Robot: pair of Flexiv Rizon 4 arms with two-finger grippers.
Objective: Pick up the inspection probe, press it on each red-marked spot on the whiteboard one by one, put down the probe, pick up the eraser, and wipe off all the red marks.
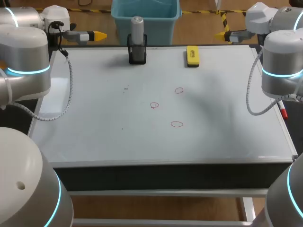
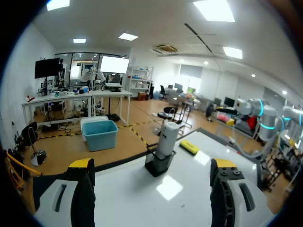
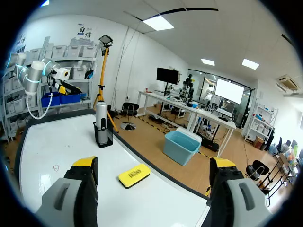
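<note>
1. Head view: the inspection probe (image 1: 137, 27) stands upright in its black holder (image 1: 137, 53) at the upper middle of the whiteboard (image 1: 142, 142). The yellow eraser (image 1: 192, 56) lies to its right, and three red marks (image 1: 176, 124) sit near the centre. Our left gripper (image 1: 98, 35) hangs at upper left and our right gripper (image 1: 220, 34) at upper right, seemingly past the board's far edge.
2. Left wrist view: our jaws stand wide and hold nothing. The probe is ahead between the fingers.
3. Right wrist view: our jaws are wide and empty. The eraser lies just ahead, with the probe farther on.
</note>
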